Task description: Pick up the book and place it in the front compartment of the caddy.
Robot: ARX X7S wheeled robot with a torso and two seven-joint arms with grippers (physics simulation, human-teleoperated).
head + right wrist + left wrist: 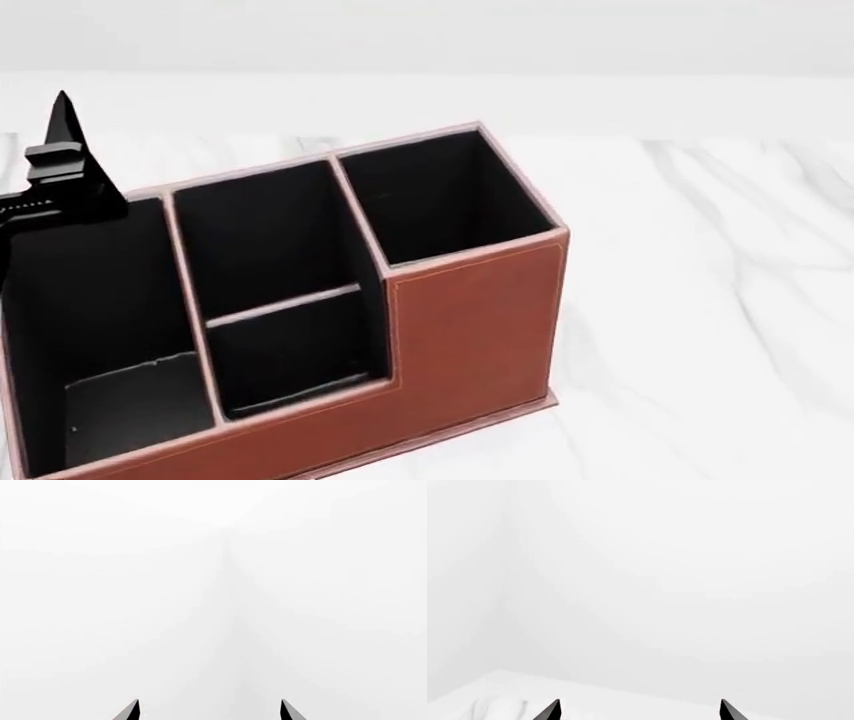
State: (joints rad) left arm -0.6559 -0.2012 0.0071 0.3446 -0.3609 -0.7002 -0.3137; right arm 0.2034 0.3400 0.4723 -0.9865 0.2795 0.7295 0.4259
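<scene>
Filling the head view, the leather caddy (474, 320) sits on white marble (721, 300) — both the left gripper (639, 711) and the right gripper (210, 711) spread wide, holding nothing.

White marble tabletop (721, 300) (grey veining), plain white walls (133, 580), even light

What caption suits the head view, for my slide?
Empty four-cell leather caddy on white marble table, left gripper raised over its back-left corner.
</scene>
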